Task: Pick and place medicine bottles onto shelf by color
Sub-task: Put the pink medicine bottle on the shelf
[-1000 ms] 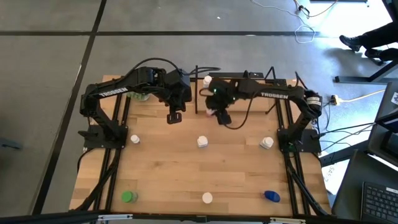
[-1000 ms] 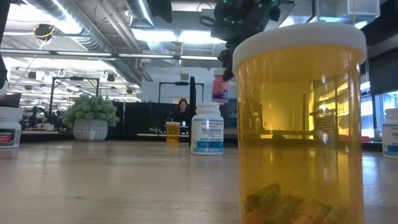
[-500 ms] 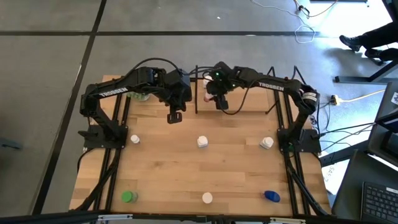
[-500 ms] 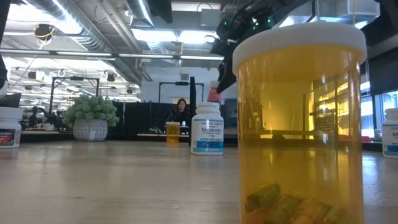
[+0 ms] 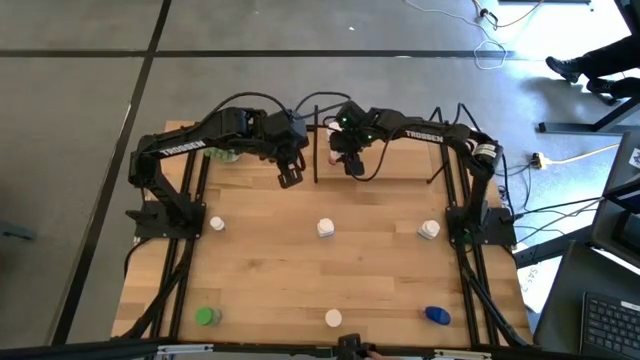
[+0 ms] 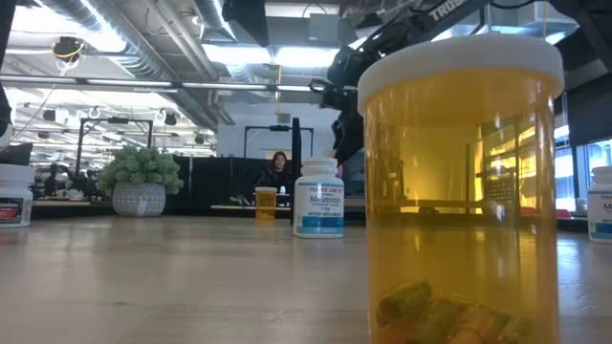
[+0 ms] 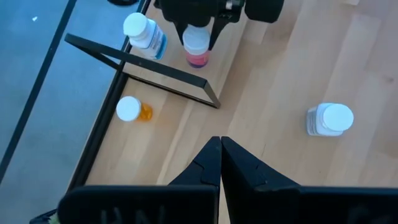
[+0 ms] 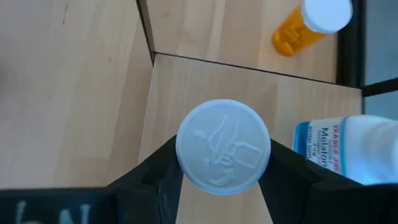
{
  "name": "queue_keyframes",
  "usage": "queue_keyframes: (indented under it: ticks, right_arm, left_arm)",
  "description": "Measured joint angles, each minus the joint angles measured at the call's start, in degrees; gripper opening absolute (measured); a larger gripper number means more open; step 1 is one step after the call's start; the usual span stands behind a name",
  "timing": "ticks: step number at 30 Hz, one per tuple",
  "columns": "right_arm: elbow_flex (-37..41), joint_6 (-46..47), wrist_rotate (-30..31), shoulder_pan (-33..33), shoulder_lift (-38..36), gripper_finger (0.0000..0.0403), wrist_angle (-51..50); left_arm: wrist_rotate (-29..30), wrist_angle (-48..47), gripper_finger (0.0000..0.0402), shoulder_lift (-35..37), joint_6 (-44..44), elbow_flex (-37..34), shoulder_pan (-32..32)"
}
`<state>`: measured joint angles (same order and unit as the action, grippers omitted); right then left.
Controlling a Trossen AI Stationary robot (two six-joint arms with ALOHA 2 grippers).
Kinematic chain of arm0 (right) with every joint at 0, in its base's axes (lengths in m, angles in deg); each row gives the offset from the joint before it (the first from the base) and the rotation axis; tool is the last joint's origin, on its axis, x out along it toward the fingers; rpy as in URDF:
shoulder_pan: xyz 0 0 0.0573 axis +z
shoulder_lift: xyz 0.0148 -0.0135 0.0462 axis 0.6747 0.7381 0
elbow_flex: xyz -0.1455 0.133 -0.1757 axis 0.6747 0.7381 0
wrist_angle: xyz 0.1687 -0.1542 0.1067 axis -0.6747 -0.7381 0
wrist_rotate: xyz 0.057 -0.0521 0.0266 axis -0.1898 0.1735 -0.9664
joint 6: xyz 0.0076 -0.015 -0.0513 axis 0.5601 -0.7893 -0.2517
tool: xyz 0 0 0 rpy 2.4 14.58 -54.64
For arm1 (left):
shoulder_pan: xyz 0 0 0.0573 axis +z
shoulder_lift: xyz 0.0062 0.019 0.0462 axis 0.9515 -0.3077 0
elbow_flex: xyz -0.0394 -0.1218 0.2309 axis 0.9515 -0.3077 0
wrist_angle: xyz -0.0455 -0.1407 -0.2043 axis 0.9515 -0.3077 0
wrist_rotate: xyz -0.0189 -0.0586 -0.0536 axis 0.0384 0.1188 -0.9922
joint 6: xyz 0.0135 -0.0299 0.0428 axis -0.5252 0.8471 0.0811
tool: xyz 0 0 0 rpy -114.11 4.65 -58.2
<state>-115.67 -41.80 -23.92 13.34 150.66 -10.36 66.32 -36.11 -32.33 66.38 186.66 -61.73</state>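
My right gripper [image 5: 342, 160] is shut on a pink-red bottle with a white cap [image 7: 198, 48], upright over the near left corner of the shelf [image 8: 249, 87], a light wood board in a black frame. A white blue-labelled bottle [image 7: 144, 32] stands on the shelf beside it. An orange bottle [image 7: 134, 110] stands upright beyond the frame. My left gripper [image 7: 221, 155] is shut and empty, above the table just left of the shelf [image 5: 290, 178]. My right gripper pinches the pink-red bottle between its two fingers at the white cap's sides [image 8: 183, 155]. The fingers point down from above. The bottle stays upright, its cap up; I cannot tell whether its base touches the shelf board.
White bottles stand mid-table [image 5: 216, 225], [image 5: 325, 228], [image 5: 429, 230]. Near the front edge stand a green [image 5: 207, 317], a white [image 5: 333, 319] and a blue bottle [image 5: 436, 316]. A big orange bottle [image 6: 459, 191] fills the low view. A green plant [image 5: 225, 153] stands far left.
My right gripper has carried the pink-red bottle toward the table's far edge, from over the table to over the shelf's near left corner, keeping it upright. My left gripper has shifted a little toward the shelf and turned slightly.
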Motion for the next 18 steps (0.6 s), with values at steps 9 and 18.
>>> queue_keyframes:
  ticks: [9, 18]
  right_arm:
    - [0.02, -0.01, 0.42, -0.01, 1.14, 0.0179, 1.09]
    - [0.02, 0.23, 4.04, -0.01, 1.14, 0.0207, 2.46]
  left_arm:
    - [0.02, -0.04, 0.0000, 0.00, 1.42, 0.00, -0.04]
    - [0.02, -0.13, 0.0000, 0.00, 1.42, 0.00, -0.04]
